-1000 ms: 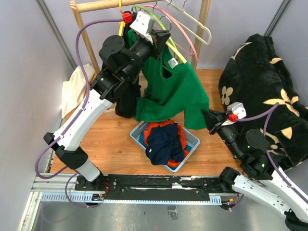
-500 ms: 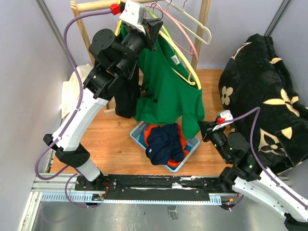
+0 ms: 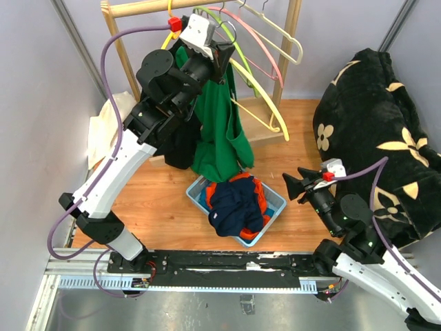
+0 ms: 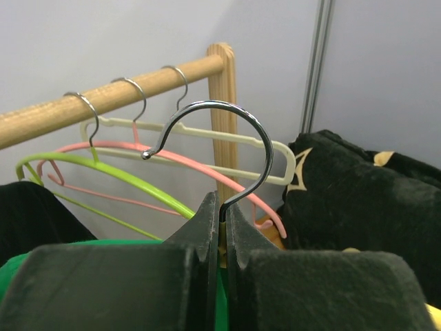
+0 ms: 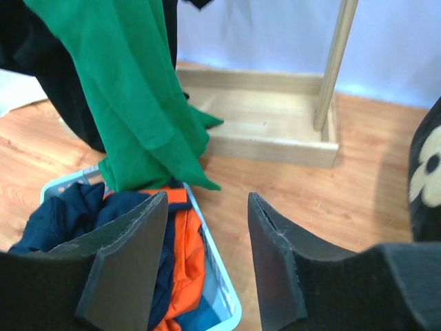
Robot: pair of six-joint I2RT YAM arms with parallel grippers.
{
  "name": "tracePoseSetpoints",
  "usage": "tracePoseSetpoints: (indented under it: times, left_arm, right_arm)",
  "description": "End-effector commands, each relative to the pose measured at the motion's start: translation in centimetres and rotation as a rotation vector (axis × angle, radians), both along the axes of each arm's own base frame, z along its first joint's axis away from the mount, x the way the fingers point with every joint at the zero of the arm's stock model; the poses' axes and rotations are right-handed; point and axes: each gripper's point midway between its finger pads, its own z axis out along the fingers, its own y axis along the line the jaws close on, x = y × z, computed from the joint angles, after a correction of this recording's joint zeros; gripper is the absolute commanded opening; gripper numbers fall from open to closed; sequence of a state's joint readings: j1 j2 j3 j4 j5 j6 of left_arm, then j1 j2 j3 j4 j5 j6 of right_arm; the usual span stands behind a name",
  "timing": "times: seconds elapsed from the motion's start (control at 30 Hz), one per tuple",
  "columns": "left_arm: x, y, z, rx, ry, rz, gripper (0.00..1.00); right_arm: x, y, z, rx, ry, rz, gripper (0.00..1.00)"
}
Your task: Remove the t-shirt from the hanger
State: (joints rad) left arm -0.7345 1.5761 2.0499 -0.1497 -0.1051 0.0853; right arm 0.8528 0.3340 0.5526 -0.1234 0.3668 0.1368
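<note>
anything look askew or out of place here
Yes: the green t-shirt hangs bunched to one side of the yellow hanger, whose other arm juts out bare. The left claw holds that hanger by its hook, tilted, off the wooden rail.

left pincer (image 4: 220, 207) closed tight on shank of steel hook (image 4: 267, 148), jaws pressed together; hook upright, open side facing left, clear of wooden rail (image 4: 103, 100). three wire hooks over rail, carrying cream hanger (image 4: 207, 132), pink hanger (image 4: 172, 160), lime hanger (image 4: 103, 172). rail ends at wooden upright (image 4: 222, 89). green t-shirt (image 4: 8, 286) at bottom left, below black garment (image 4: 34, 214). black floral blanket (image 4: 358, 200) at right. grey metal pole (image 4: 317, 62) against pale wall.
</note>
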Motion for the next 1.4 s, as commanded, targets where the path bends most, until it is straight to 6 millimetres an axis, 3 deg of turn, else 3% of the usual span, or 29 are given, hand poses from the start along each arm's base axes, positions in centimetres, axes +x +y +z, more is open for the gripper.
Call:
tracePoseSetpoints:
  times: [0.0,0.47,0.83,1.0,1.37]
  left_arm:
    - [-2.1,1.7,3.8,-0.082,-0.104,-0.019,0.01]
    - [-1.4,0.8,0.0,-0.032,-0.033,-0.025,0.01]
    - [-1.3,-1.3,-3.0,-0.027,0.014,-0.063,0.01]
    - [-1.7,-2.2,-3.4,-0.025,0.019,-0.072,0.0]
    - [-2.5,-2.9,-2.9,-0.036,0.011,-0.083,0.0]
  right_arm:
    - [-0.6,-1.5,5.0,0.021,-0.119,-0.015,0.54]
    - [-3.7,-1.7,16.1,0.118,-0.372,0.107,0.65]
    - [-1.4,2.5,21.2,0.109,-0.404,0.172,0.65]
    - [0.1,4.3,21.7,0.088,-0.374,0.177,0.65]
    - [2.7,6.6,19.7,0.043,-0.307,0.167,0.65]
